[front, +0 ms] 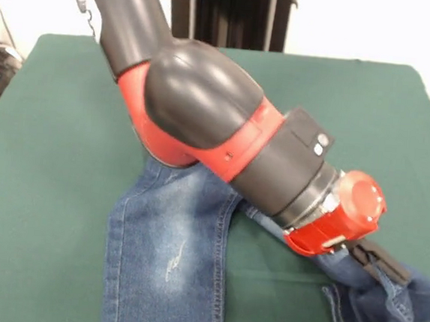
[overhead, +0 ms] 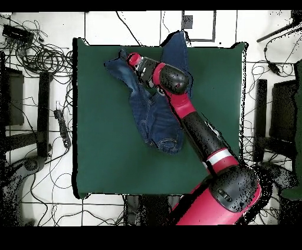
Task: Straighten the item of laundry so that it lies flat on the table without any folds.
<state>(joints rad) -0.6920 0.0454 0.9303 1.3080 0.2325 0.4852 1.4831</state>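
Observation:
The blue denim jeans (front: pixel 169 255) lie on the dark green table (front: pixel 50 154), and the arm hides their waist in the front view. One leg runs straight toward the front view's bottom edge. The other leg (front: pixel 383 307) is bunched in folds at the lower right. My gripper (front: pixel 378 264) is down in that bunched leg and looks shut on it. A taut band of denim runs from the crotch up to it. In the overhead view the gripper (overhead: pixel 127 58) is at the crumpled leg near the table's top left. The jeans (overhead: pixel 154 112) spread below it on the table (overhead: pixel 106 153).
The straight leg (overhead: pixel 177 42) reaches past the table's top edge in the overhead view. The arm's thick red and black elbow (front: pixel 198 99) hangs low over the jeans. Cables (overhead: pixel 41 56) and dark stands lie on the floor round the table.

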